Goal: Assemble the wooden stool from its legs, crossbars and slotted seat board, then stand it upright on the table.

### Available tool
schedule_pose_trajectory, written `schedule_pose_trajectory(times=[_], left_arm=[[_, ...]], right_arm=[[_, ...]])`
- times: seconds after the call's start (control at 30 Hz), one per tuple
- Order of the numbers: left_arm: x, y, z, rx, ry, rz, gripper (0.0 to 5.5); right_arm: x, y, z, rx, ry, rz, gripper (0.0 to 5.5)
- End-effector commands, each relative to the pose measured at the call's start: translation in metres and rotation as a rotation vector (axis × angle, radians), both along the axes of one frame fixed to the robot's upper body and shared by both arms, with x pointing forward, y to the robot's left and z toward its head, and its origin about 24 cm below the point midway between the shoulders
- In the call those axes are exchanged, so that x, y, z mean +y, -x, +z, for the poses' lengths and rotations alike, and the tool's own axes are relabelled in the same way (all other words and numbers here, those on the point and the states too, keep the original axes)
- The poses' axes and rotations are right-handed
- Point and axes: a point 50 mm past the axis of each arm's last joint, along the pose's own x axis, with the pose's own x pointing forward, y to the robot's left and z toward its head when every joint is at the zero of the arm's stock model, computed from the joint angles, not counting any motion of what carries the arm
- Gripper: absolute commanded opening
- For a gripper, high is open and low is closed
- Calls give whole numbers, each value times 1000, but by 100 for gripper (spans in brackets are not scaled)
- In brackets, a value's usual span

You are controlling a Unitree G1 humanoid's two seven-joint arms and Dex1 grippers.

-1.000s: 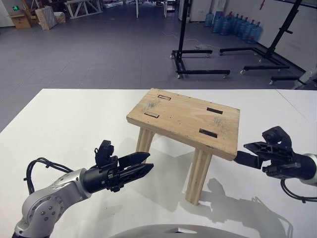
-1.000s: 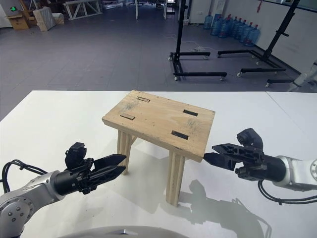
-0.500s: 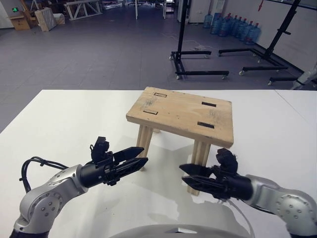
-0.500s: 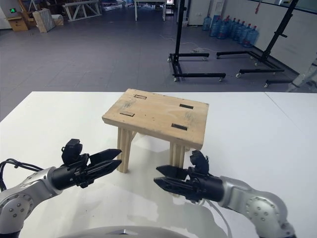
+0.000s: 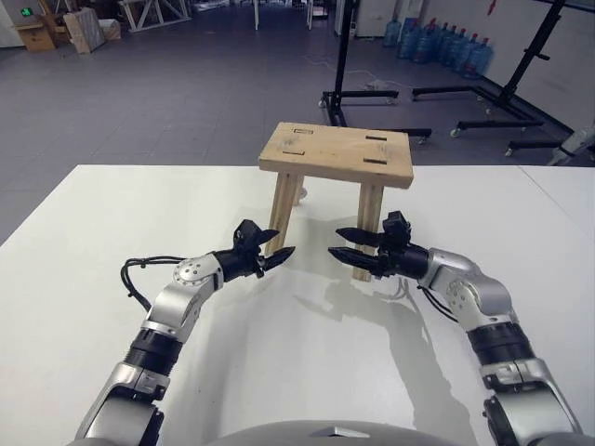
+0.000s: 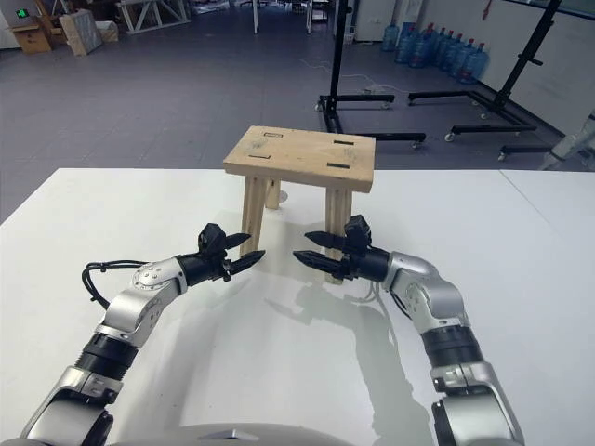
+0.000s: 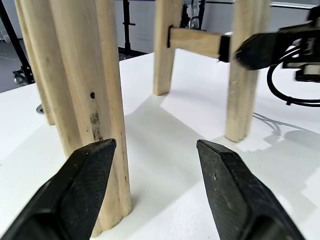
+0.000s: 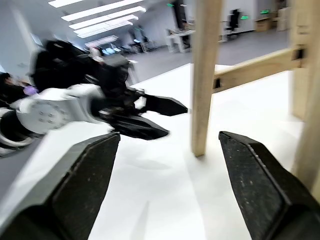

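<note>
The assembled wooden stool (image 5: 337,153) stands upright on the white table (image 5: 112,223), near the far edge at the middle. Its slotted seat board faces up on the legs. My left gripper (image 5: 282,255) hovers low just in front of the front-left leg (image 7: 87,100), open and holding nothing. My right gripper (image 5: 335,242) is beside the front-right leg (image 5: 368,228), also open and holding nothing. The two grippers point toward each other across a small gap. A crossbar (image 8: 255,67) joins the legs under the seat.
The table's far edge (image 5: 521,166) runs right behind the stool. On the floor beyond stand black wheeled frames (image 5: 376,93) and blue water bottles (image 5: 446,46). A black cable (image 5: 139,274) loops by my left forearm. Wide bare tabletop lies left, right and in front.
The stool now stands farther from me and squarer to the view. Both arms have stretched forward to its front legs. The right gripper has swung in from the stool's right side.
</note>
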Motion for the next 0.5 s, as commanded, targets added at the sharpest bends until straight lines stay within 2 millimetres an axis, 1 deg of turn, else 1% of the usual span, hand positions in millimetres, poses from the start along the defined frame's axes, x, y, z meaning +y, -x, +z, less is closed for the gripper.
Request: schedule_pose_trajectory(times=[0.03, 0.1, 0.17, 0.23, 0.27, 0.3, 0.33, 0.37, 0.4, 0.47, 0.5], left_arm=[[-9, 2, 2, -30, 3, -46, 298], [-14, 5, 5, -42, 21, -66, 298], [-15, 6, 8, -79, 30, -40, 298], [-7, 9, 22, -241, -27, 48, 298], [1, 14, 39, -349, -10, 109, 298], [9, 20, 61, -474, 26, 183, 298], [14, 27, 78, -553, 77, 241, 298], [17, 31, 93, -615, 125, 295, 298], [16, 31, 105, -668, 173, 362, 298], [9, 24, 121, -760, 219, 496, 298], [6, 17, 124, -787, 226, 571, 298]], right_arm=[[-3, -23, 9, -99, 26, -65, 363], [-3, -26, 11, -125, 8, -73, 363], [2, -21, 17, -154, -32, -56, 363], [11, -12, 29, -225, -65, -46, 363], [16, -4, 41, -303, -105, -71, 363], [22, 4, 60, -438, -140, -157, 363], [26, 13, 75, -536, -162, -247, 363], [28, 21, 88, -622, -206, -331, 363], [31, 26, 101, -695, -237, -441, 363], [31, 21, 117, -800, -252, -719, 363], [32, 17, 119, -844, -234, -822, 363]])
